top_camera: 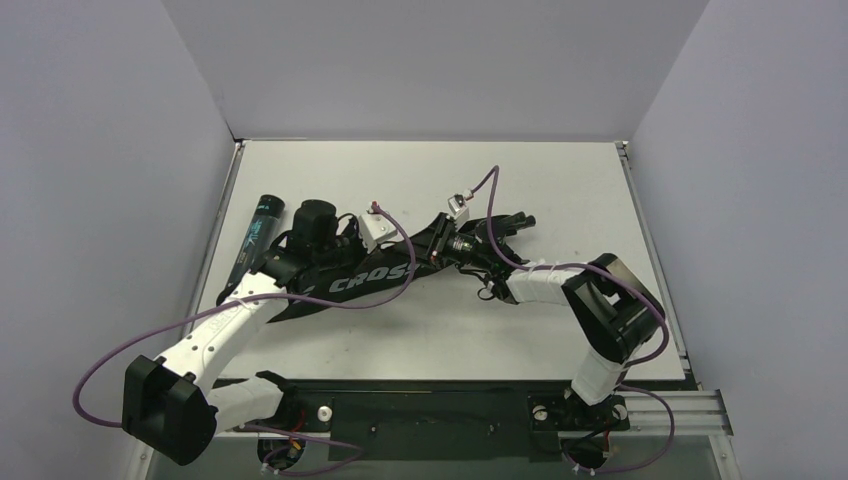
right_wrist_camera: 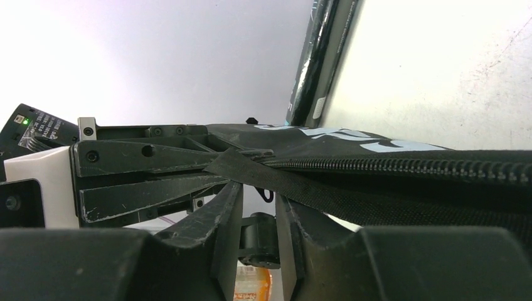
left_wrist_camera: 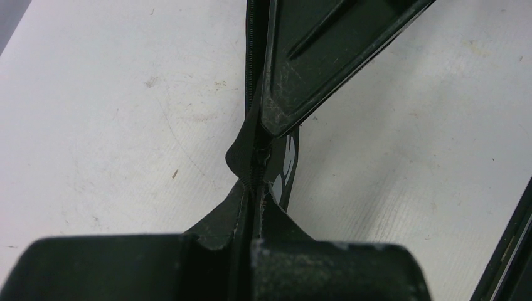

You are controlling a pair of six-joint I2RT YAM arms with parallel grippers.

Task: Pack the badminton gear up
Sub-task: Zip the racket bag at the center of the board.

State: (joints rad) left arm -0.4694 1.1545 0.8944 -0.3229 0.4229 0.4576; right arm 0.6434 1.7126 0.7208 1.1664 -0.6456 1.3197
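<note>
Risk, racket bag (top_camera: 345,285): it could be dragged across the worktop (top_camera: 560,190) if the zipper (right_wrist_camera: 401,166) is drawn harder than the left pincer (left_wrist_camera: 248,207), clamped on its edge cloth, can resist.

Risk, zipper: the pull may be missed, as the right pincer (right_wrist_camera: 258,207) stands narrowly open astride it, with nothing gripped.

Appearance: the bag is black with white lettering and is laid left of centre. The teal-printed tube (top_camera: 260,232) is just beside its far-left end.
</note>
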